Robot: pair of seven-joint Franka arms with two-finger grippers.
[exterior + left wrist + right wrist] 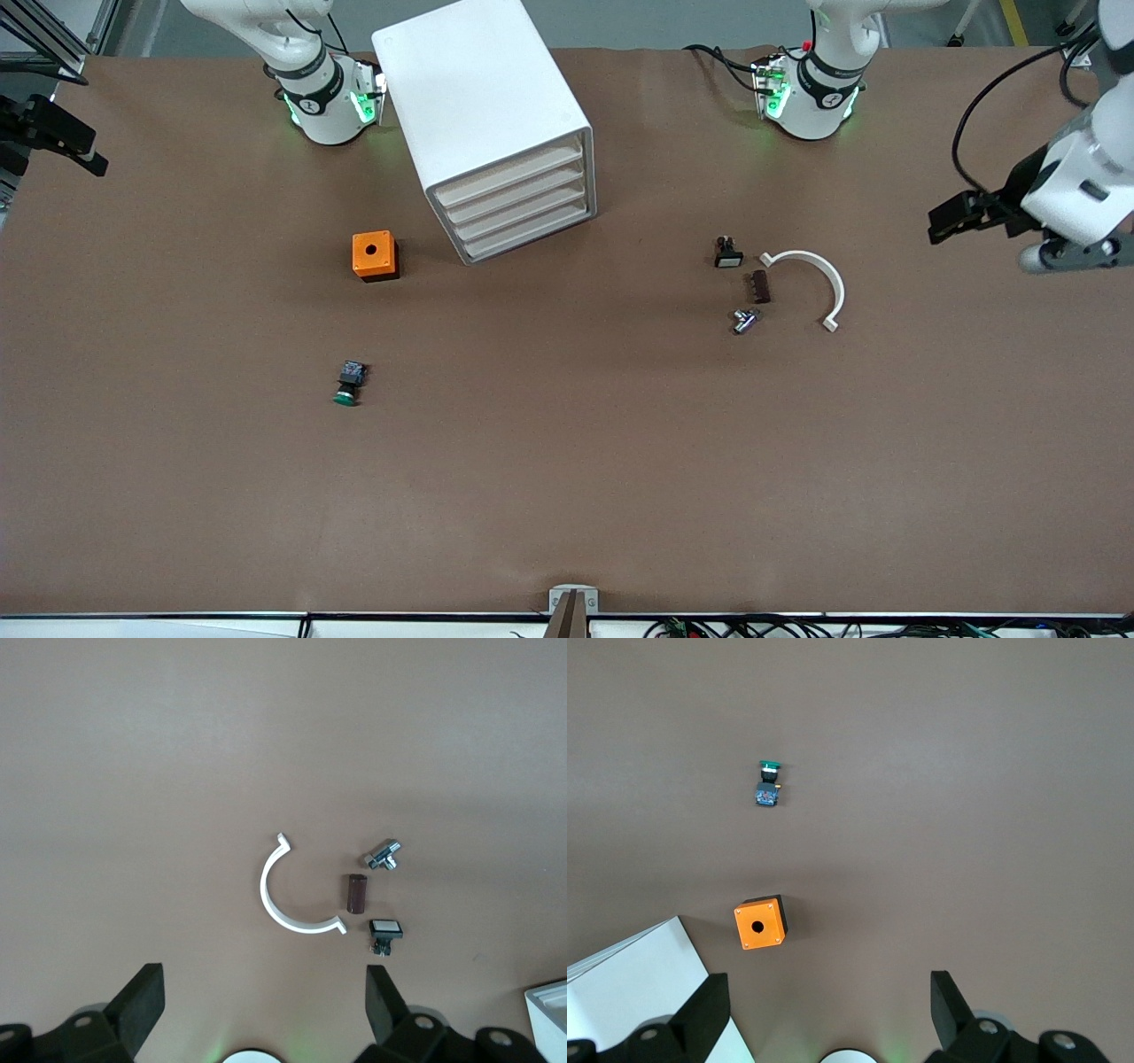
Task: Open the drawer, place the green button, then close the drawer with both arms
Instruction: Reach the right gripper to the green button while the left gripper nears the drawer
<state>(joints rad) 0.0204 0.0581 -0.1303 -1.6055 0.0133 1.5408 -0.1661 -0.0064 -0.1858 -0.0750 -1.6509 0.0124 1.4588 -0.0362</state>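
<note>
The white cabinet (483, 106) stands between the two arm bases, and its stacked cream drawer fronts (518, 208) are all shut. The button (348, 383) lies on its side on the table, nearer the front camera than the orange cube (375, 255); its green cap also shows in the right wrist view (770, 784). My right gripper (828, 997) hangs open and empty high over the table by the cube (760, 923). My left gripper (264, 992) is open and empty too, high over the left arm's end of the table.
Toward the left arm's end lie a white curved strip (819, 279), a small black part with a white face (727, 253), a brown block (758, 286) and a metal fitting (743, 321). The left arm's hand (1054, 190) hangs high over the table near the strip.
</note>
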